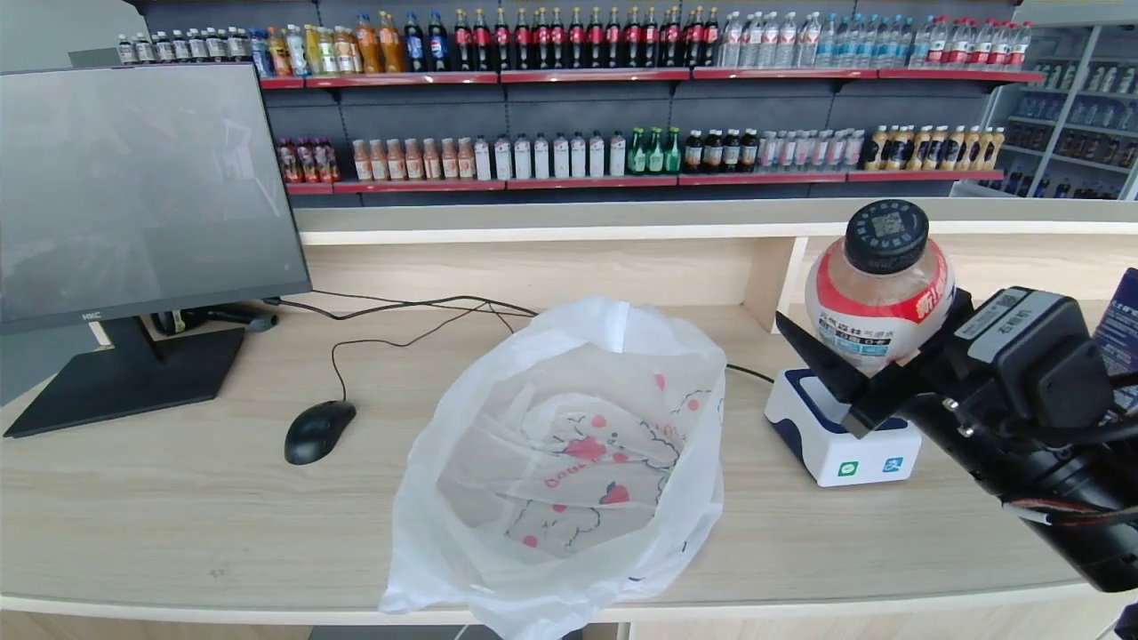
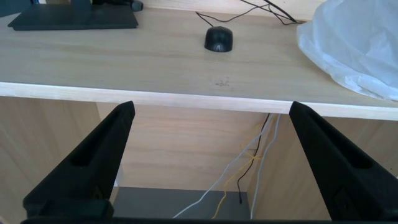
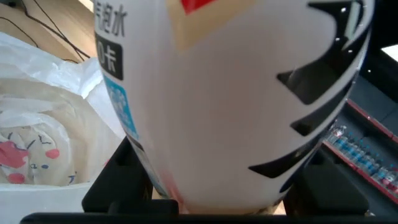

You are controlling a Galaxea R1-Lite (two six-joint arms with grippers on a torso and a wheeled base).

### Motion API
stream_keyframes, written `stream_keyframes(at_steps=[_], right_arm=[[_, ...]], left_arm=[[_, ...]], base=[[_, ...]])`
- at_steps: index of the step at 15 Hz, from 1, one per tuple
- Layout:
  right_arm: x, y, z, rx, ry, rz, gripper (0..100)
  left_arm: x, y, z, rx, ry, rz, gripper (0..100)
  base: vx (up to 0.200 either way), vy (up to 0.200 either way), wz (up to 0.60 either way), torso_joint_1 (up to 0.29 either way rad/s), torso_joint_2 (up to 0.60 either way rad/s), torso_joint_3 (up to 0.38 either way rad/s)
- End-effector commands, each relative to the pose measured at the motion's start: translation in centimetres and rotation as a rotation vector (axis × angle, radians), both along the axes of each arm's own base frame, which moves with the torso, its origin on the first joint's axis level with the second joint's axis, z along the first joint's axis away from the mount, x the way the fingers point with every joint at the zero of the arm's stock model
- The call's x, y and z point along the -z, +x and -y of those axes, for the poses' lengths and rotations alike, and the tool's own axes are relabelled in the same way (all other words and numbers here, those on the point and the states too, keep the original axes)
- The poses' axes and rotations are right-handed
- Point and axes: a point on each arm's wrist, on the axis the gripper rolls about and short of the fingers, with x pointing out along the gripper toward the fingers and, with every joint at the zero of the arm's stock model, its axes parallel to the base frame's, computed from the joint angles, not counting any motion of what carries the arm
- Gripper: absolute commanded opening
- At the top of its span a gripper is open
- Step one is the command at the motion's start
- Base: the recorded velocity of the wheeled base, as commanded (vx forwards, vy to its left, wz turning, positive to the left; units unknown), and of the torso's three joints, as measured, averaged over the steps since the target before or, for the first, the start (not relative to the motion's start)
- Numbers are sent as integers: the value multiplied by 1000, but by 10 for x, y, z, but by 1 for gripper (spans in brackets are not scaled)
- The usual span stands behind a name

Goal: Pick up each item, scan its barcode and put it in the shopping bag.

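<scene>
My right gripper (image 1: 876,369) is shut on a round pale bottle (image 1: 878,302) with a black cap and a red-and-white label, holding it just above the white and blue barcode scanner (image 1: 836,431) at the right of the counter. In the right wrist view the bottle (image 3: 230,106) sits between the fingers. The white shopping bag (image 1: 569,462) with red prints lies open in the middle of the counter; its edge (image 2: 357,46) appears in the left wrist view. My left gripper (image 2: 208,162) is open in front of the counter's front edge, holding nothing.
A monitor (image 1: 142,196) on a black stand is at the back left, with a black mouse (image 1: 318,430) and cables nearby. A raised wooden ledge (image 1: 622,233) runs behind the counter, drink shelves beyond it. A dark blue item (image 1: 1122,329) shows at the far right.
</scene>
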Motion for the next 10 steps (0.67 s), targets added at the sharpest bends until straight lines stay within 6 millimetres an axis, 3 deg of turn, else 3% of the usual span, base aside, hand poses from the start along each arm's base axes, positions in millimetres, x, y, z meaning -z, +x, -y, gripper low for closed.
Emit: stream_keyframes(at_steps=[1, 4, 10], right_arm=[[-1, 6, 8, 13, -70, 47, 0], [-8, 19, 23, 18, -208, 173, 0], [-9, 30, 23, -26, -392, 327, 0]], left_arm=[[0, 0, 0, 0, 0, 0, 100], [0, 0, 0, 0, 0, 0, 100], [0, 0, 0, 0, 0, 0, 100]], base=[[0, 0, 0, 0, 0, 0], [0, 0, 0, 0, 0, 0], [0, 0, 0, 0, 0, 0]])
